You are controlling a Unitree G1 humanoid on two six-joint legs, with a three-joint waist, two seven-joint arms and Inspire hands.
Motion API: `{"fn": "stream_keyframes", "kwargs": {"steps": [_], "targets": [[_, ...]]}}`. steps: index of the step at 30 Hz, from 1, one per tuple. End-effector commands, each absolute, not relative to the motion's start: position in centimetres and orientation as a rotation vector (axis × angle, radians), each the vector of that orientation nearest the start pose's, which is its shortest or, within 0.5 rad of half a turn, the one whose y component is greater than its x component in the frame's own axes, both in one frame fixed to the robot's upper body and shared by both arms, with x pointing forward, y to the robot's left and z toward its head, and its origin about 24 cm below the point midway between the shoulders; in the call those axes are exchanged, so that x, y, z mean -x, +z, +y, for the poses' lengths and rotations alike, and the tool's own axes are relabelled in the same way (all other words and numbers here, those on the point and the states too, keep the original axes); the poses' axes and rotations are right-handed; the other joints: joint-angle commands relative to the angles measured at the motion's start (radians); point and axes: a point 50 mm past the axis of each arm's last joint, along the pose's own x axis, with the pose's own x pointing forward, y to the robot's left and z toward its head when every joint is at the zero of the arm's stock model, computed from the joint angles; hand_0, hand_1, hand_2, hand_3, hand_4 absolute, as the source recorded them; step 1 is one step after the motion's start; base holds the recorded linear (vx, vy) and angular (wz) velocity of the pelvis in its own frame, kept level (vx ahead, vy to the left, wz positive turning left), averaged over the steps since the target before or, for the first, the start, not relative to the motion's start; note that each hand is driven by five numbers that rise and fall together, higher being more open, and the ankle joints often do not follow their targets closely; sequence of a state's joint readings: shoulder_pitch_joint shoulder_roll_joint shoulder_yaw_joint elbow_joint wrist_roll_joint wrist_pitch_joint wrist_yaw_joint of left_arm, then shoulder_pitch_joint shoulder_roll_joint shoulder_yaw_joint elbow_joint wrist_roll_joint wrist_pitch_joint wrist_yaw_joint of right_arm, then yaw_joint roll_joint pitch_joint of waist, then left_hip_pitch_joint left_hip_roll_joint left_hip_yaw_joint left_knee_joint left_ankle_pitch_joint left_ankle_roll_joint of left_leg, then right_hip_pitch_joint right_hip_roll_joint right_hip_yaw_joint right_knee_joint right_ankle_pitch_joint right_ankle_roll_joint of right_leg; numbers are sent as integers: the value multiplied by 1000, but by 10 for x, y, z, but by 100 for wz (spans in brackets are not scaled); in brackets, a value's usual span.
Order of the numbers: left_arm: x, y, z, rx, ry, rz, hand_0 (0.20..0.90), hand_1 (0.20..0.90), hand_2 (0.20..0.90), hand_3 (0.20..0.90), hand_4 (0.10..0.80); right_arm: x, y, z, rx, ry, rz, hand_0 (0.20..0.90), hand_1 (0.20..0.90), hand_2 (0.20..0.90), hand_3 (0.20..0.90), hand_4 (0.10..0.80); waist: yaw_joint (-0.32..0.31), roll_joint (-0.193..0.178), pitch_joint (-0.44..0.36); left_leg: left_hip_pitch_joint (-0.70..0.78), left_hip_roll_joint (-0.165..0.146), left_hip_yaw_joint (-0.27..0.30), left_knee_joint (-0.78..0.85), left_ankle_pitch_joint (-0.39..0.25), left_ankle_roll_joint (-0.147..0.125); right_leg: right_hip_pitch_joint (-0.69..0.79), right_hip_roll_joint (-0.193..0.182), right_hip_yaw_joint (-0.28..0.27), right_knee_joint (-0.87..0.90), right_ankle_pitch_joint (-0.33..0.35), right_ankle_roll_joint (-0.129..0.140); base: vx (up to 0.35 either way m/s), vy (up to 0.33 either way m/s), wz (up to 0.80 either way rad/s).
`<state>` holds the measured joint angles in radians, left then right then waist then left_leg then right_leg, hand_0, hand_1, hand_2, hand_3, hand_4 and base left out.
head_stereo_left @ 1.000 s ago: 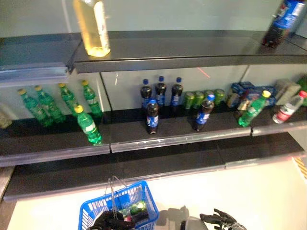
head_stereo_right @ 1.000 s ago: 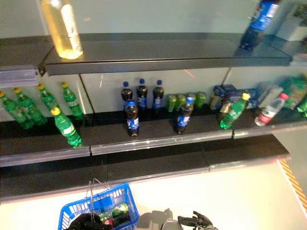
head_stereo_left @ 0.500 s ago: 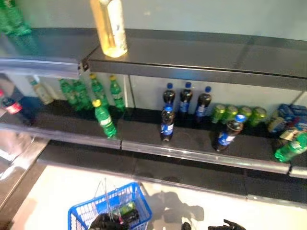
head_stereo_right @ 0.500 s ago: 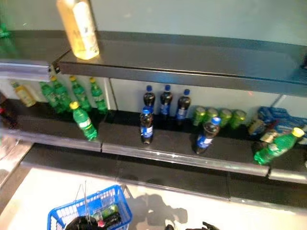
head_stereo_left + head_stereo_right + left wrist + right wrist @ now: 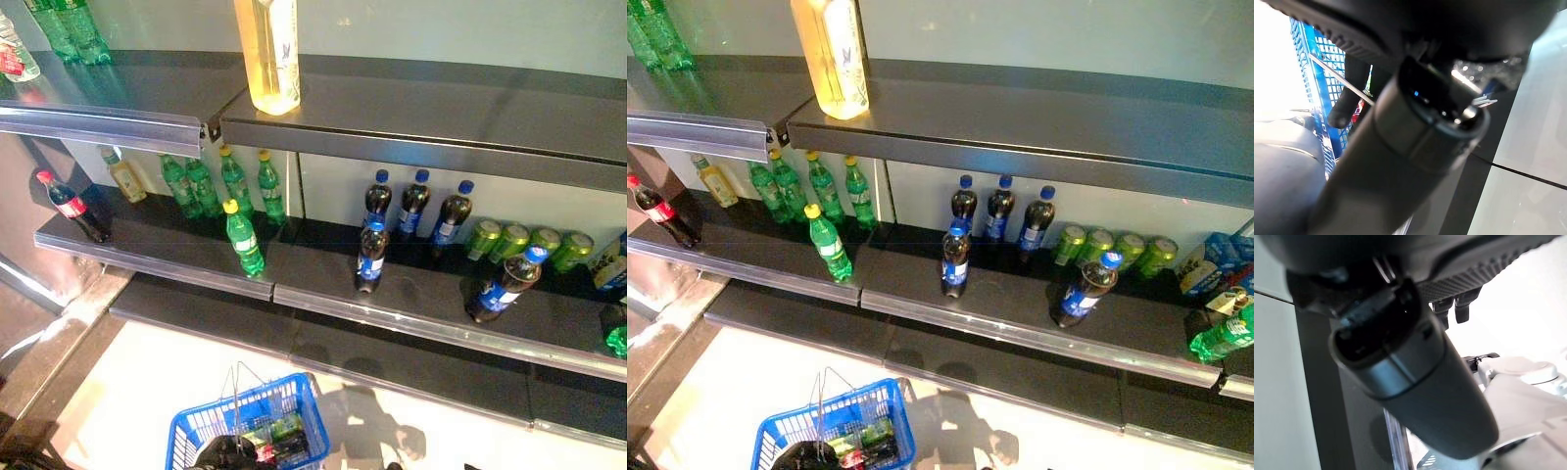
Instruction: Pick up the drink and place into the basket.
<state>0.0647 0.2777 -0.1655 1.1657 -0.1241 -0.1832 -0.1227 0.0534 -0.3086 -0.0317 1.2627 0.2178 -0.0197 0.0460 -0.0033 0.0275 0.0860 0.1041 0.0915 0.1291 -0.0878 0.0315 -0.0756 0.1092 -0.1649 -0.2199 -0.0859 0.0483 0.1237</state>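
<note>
When reaching up for another drink: risk of clipping the front green bottle (image 5: 244, 238) or the front cola bottle (image 5: 371, 257), both upright, near the shelf (image 5: 323, 294) lip and apart from their rows; likely to fall to the floor if nudged.
Other front cola bottle (image 5: 502, 289): upright too, close to the lip; best avoided or gripped firmly round the body.
Basket (image 5: 196, 431): blue, hanging by its handles from the left hand, above the floor; could tip or swing if pulled by the rim.
Task's thing: green drink (image 5: 286, 427) and a dark drink with red label (image 5: 284, 450) lying inside the basket; placing judged done or nearly done for these.
Left hand (image 5: 223, 455): low over the basket, beside the drinks; fingers (image 5: 1347, 98) closed on the wire handles (image 5: 235, 387).
Right hand (image 5: 1462, 308): idle, seen only from its wrist; fingers wide open, holding nothing.
In the way: wire handles standing upright over the basket mouth, apt to snag a bottle going in.
Around: row of green cans (image 5: 509, 240), large yellow bottle (image 5: 269, 49) on the top shelf, red-capped cola (image 5: 71, 206) far left.
</note>
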Motion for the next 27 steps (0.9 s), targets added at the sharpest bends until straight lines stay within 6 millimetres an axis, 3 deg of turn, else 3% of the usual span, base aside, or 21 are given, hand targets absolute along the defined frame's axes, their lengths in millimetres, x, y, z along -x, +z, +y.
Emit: {"fn": "stream_keyframes", "kwargs": {"steps": [1, 15, 22, 27], "targets": [[-133, -127, 272, -182, 69, 846, 300, 300, 300, 200, 100, -66, -155, -277, 53, -324, 1254, 900, 900, 900, 900, 800, 25, -31, -9, 27, 19, 37, 1, -47, -15, -8, -74, 8, 37, 13, 48, 22, 32, 2], [-124, -126, 286, -218, 86, 886, 300, 300, 300, 200, 100, -55, -155, -281, 22, -303, 1314, 900, 900, 900, 900, 800, 36, -34, -2, 46, 18, 41, 13, -61, 3, -11, -96, 17, 71, 1, 59, 11, -6, 0], [-131, -123, 284, -208, 82, 862, 300, 300, 300, 200, 100, -51, -155, -284, 19, -306, 1332, 900, 900, 900, 900, 800, 29, -28, -5, 53, 29, 41, 6, -61, 1, 2, -75, 27, 54, -8, 49, 62, -33, 0], [-125, -126, 281, -213, 70, 875, 300, 300, 300, 200, 100, -41, -156, -283, 28, -288, 1368, 900, 900, 900, 900, 800, 24, -30, 7, 41, 36, 36, 1, -54, -7, -3, -59, 28, 34, 1, 45, 69, -38, 0]]}}
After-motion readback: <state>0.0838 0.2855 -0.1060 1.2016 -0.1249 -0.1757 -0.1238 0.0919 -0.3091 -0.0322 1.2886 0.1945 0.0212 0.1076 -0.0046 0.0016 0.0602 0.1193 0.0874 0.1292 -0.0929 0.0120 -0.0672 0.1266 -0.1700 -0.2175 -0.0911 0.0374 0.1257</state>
